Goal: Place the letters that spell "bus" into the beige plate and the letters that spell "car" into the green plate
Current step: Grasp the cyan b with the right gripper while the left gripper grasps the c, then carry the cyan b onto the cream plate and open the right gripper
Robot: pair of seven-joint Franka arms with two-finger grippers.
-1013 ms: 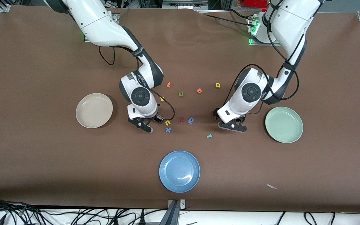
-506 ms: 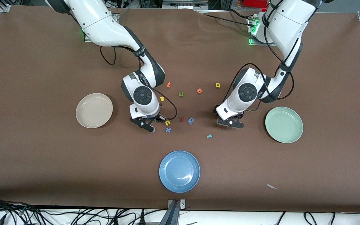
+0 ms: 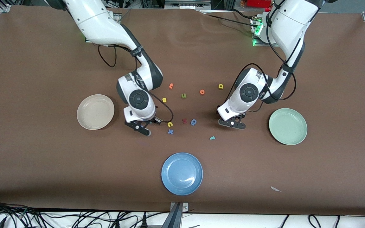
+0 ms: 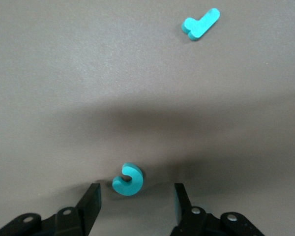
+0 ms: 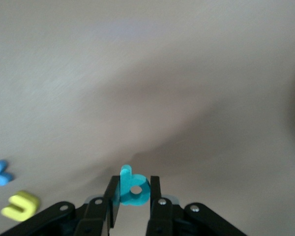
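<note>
Clock positions are read on the front view, with 12 o'clock at the arms' bases. Your right end effector (image 3: 140, 127) is clenched on the teal "b" (image 5: 134, 190); the right wrist view shows the letter upright between the two fingers, low over bare worktop (image 3: 43, 164) at 3 o'clock of the beige plate (image 3: 95, 111). You cannot tell whether the letter is clear of the surface. The yellow "u" (image 3: 170, 124) lies on the worktop just beside that end effector at its 3 o'clock, and the yellow "s" (image 3: 164, 100) lies at 12 o'clock of the "u", near the right arm's wrist. Your left end effector (image 3: 233, 124) is released: in the left wrist view its fingers (image 4: 91, 199) stand apart on either side of the teal "c" (image 4: 128, 179), which lies flat on the worktop and touches neither of them. The teal "r" (image 3: 212, 137) lies at 7 o'clock of the left end effector, apart from it. The yellow round-bowled letter (image 3: 220, 86) lies at 12 o'clock of that end effector, beside the left arm's wrist. The green plate (image 3: 287, 126) sits at 3 o'clock of the left end effector, toward the left arm's end. The blue plate (image 3: 182, 173) sits at 6 o'clock of the letter cluster.
</note>
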